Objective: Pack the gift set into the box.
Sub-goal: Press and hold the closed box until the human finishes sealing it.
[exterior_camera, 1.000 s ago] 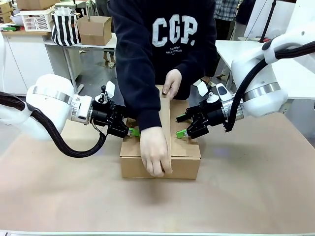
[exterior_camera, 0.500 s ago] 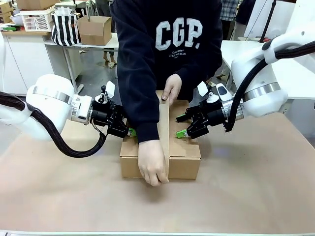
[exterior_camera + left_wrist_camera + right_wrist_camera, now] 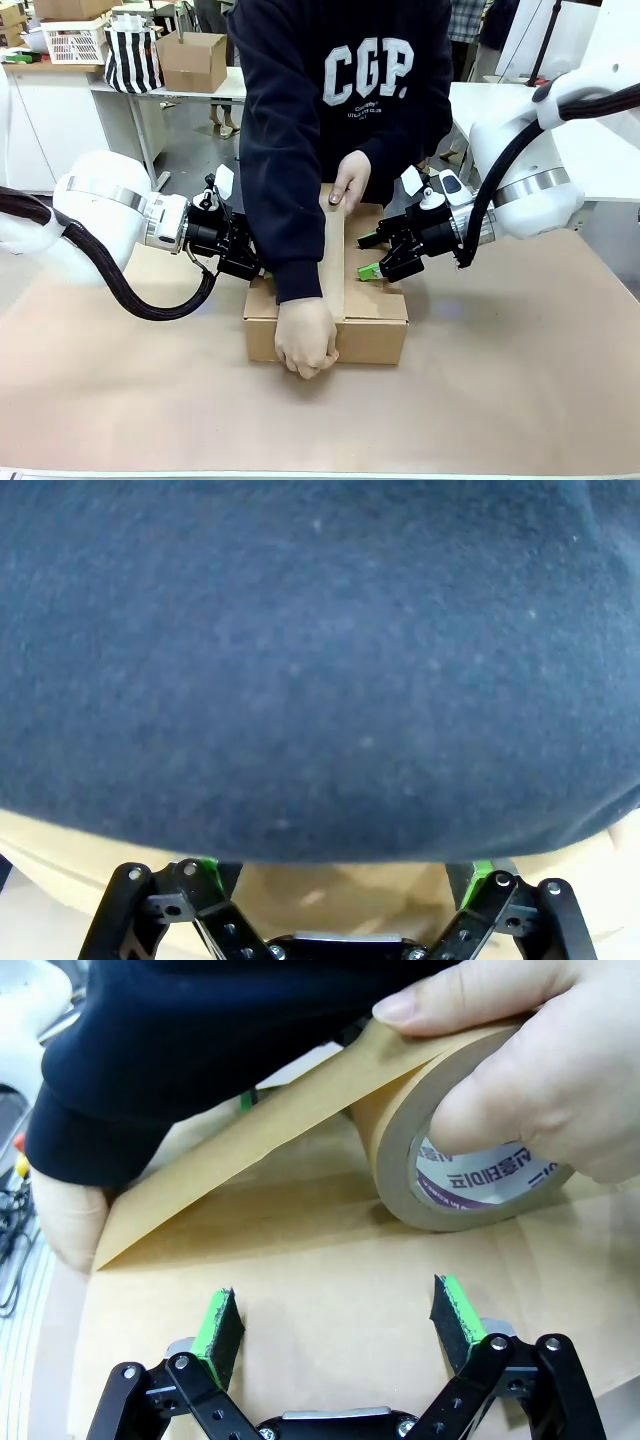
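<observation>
The box (image 3: 375, 330) stands mid-table with its top flaps folded shut; the gift set is hidden. A person runs a strip of brown tape (image 3: 335, 260) along the top seam. One hand (image 3: 305, 345) presses the strip over the front edge, and the other hand (image 3: 350, 182) holds the tape roll (image 3: 470, 1165) at the far end. My right gripper (image 3: 368, 256) rests open over the box's right flap (image 3: 330, 1260), with nothing between its fingers (image 3: 222, 1325). At the box's left side my left gripper (image 3: 345, 868) is open, its tips under the person's dark sleeve (image 3: 320, 650).
Bare brown table (image 3: 520, 390) lies in front of and on both sides of the box. The person's body stands close behind it. A smaller open carton (image 3: 192, 60) and a striped bag (image 3: 132, 55) sit on a far table.
The person's near hand has moved a little lower down the box's front, and the raised strip still slants up to the roll. Both grippers have stayed put.
</observation>
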`<state>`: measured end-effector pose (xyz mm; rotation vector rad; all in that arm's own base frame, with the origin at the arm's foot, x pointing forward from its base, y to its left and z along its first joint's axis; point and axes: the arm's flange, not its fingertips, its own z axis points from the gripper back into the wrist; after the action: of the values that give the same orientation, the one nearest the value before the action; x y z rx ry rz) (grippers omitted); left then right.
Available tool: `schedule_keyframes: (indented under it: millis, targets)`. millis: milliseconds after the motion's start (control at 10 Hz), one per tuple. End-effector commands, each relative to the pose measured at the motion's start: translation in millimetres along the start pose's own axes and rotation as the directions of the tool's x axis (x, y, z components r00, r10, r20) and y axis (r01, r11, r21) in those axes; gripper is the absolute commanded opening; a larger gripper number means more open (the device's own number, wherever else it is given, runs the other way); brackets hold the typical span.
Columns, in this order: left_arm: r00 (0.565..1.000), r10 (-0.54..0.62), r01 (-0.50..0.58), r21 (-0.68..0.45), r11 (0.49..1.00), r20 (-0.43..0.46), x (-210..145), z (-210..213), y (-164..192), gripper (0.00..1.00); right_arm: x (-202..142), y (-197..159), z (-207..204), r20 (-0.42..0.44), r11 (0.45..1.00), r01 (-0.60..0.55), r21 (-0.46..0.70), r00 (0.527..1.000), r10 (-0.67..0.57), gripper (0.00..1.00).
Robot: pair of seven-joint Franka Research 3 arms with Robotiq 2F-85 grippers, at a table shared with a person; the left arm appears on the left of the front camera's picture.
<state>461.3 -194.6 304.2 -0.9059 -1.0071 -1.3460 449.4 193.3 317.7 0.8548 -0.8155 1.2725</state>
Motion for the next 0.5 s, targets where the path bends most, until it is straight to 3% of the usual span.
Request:
schedule_keyframes:
  millis: [0, 400]
  targets:
    - [1.000, -0.009, 0.009, 0.002, 1.000, 0.005, -4.1, -0.5, -1.4, 1.00, -3.6, 3.2, 0.3, -0.006, 1.000, 0.001, -0.004, 1.000, -0.001, 1.00]
    - [1.000, -0.009, 0.009, 0.002, 1.000, 0.005, -4.1, -0.5, -1.4, 1.00, -3.6, 3.2, 0.3, -0.006, 1.000, 0.001, -0.004, 1.000, -0.001, 1.00]
